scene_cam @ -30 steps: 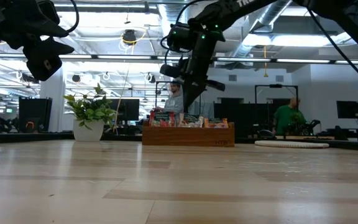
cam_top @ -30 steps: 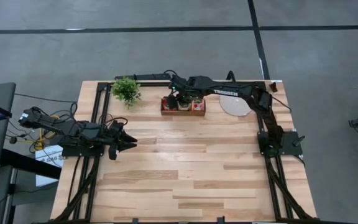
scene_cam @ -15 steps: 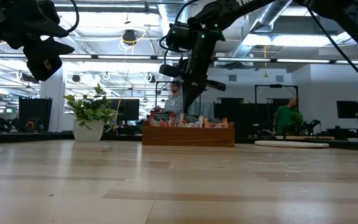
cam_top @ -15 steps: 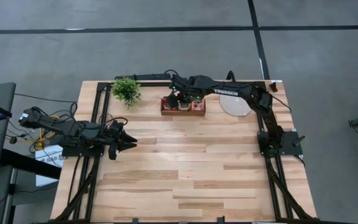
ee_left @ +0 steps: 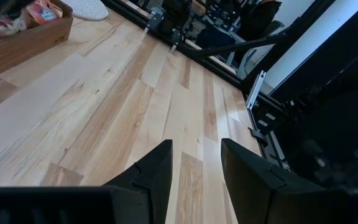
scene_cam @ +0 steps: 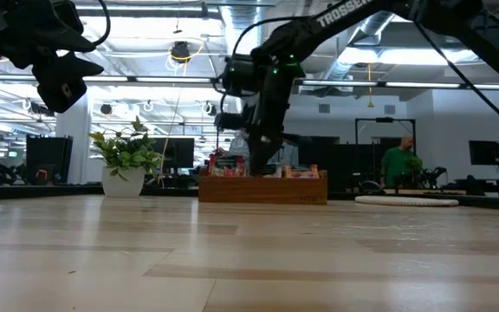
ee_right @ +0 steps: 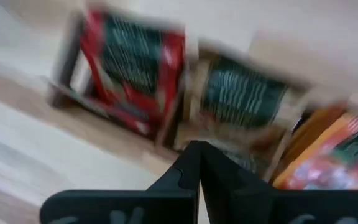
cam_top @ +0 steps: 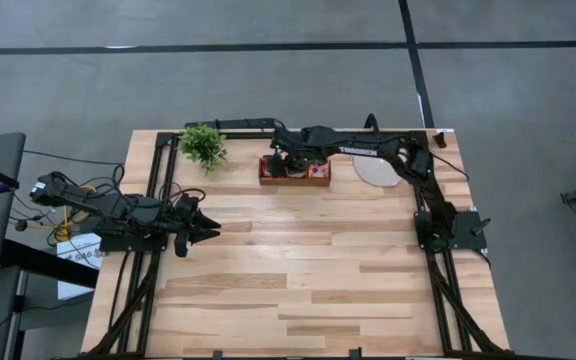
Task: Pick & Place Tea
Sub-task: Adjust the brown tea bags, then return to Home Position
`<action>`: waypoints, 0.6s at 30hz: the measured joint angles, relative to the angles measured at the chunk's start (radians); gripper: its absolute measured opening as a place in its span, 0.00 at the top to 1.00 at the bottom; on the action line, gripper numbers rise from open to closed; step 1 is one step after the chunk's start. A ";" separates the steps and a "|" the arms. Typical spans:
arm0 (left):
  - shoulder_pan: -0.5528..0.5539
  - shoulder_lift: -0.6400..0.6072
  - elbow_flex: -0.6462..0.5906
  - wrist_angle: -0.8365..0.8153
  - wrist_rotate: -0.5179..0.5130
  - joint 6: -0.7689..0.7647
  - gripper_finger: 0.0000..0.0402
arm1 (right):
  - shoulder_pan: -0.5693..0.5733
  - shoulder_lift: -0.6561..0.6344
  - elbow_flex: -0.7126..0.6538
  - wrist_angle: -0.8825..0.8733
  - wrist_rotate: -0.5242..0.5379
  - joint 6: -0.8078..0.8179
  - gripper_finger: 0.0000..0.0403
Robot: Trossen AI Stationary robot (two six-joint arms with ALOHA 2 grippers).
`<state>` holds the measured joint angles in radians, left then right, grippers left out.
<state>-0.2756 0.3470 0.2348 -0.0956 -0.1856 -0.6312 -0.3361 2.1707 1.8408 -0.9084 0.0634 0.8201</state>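
Note:
A low wooden box [cam_top: 294, 172] of tea packets stands near the table's far edge; the low view shows it too [scene_cam: 262, 188]. In the right wrist view a red packet [ee_right: 132, 65], a green and tan packet [ee_right: 241, 93] and an orange packet [ee_right: 337, 149] stand upright in its compartments. My right gripper [ee_right: 199, 152] is shut and hangs over the box, its tip down at the packet tops [scene_cam: 254, 163]. My left gripper [ee_left: 195, 155] is open and waits above the table's left side [cam_top: 206, 228]. My right gripper points down from above over the box's middle compartment, beside the green and tan packet's top edge [ee_right: 229, 134]. Blur hides whether the shut fingertips touch a packet.
A potted plant [cam_top: 203, 145] stands left of the box and a white round plate [cam_top: 376, 170] lies right of it. Bare wooden tabletop [cam_top: 308, 270] stretches from the box to the near edge. People and desks show in the room behind [scene_cam: 403, 165].
My right gripper has come down a little from just above the box to the packet tops, with hardly any shift sideways. The box, plant and plate have stayed in place.

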 joint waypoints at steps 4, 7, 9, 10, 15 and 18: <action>0.000 0.000 0.000 0.000 0.002 -0.001 0.68 | 0.018 0.051 0.002 0.021 -0.028 0.011 1.00; 0.000 0.000 0.000 0.000 0.002 -0.006 0.68 | 0.027 0.056 0.033 0.005 0.005 0.008 1.00; 0.000 0.000 0.000 0.000 0.005 -0.009 0.68 | 0.027 0.056 0.061 -0.007 0.012 -0.005 1.00; 0.000 0.000 0.000 0.000 0.006 -0.009 0.68 | 0.027 0.054 0.075 -0.016 0.015 -0.012 1.00; 0.000 0.000 0.000 0.000 0.010 -0.010 0.68 | 0.028 0.039 0.178 -0.085 0.028 -0.057 1.00; 0.000 0.000 0.000 0.000 0.010 -0.010 0.68 | 0.046 0.039 0.268 -0.173 0.077 -0.096 1.00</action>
<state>-0.2752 0.3470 0.2348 -0.0956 -0.1756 -0.6407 -0.2906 2.2097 2.1086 -1.0814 0.1402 0.7245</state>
